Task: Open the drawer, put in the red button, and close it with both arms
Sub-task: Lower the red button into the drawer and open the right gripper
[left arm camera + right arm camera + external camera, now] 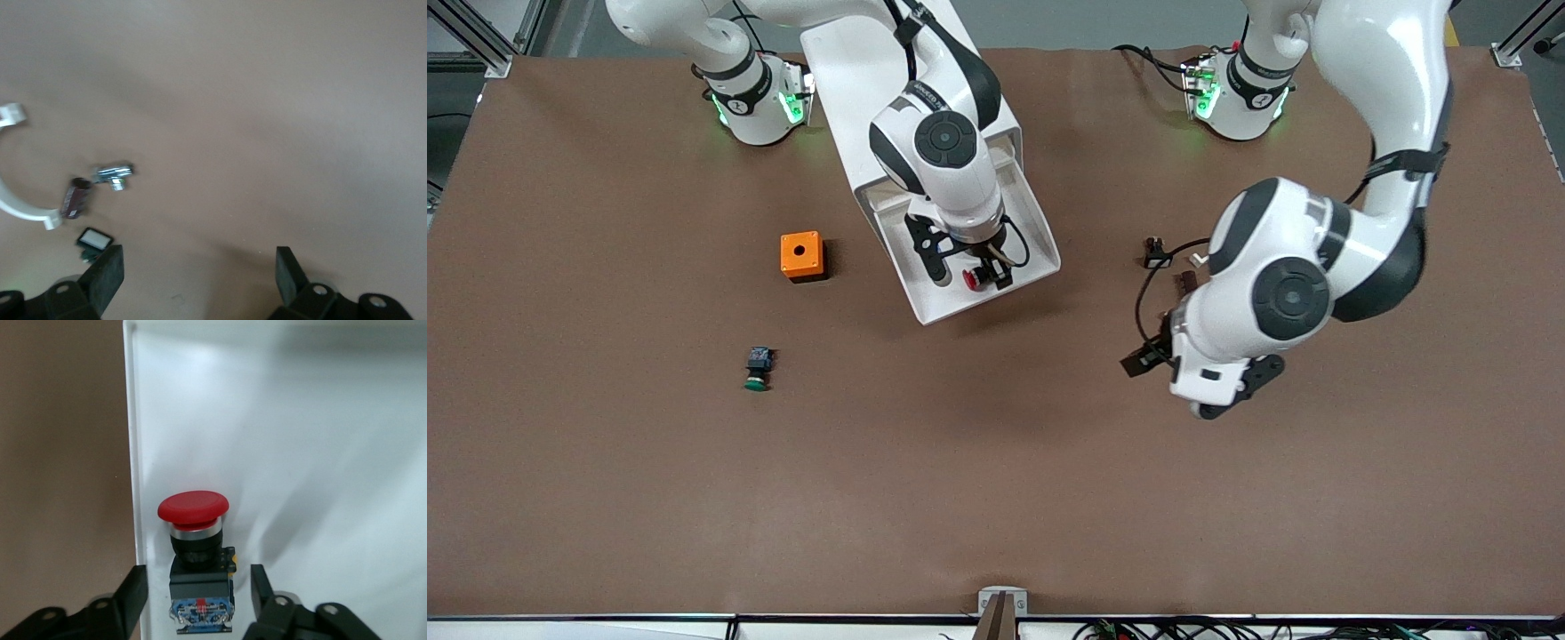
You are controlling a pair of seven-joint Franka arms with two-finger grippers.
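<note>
Front view: I see the wide shallow white plastic drawer (951, 191) pulled out of the white cabinet toward the camera, its tray open to the top so I can drop parts in.
Right gripper: my right gripper (960, 267) hangs over the drawer's outer end, and its fingers (133, 593) stand a little apart on either side of the switch body with a gap showing, so I judge it has let go or is about to.
Red button: the small push-button switch with round red cap and black-and-blue body (197, 550) lies inside the drawer, close against the front wall, about midway between the sides.
Left gripper: my left gripper (200, 280) is moving above the brown table at the left arm's end, fingers spread wide and empty.
Loose bits: small metal and black parts (100, 193) lie on the table near it.
Others: green-capped switch (757, 369) and small orange box (801, 256) sit toward the right arm's end, untouched.
Remaining: lift the right gripper clear, then shut the drawer with both arms.
</note>
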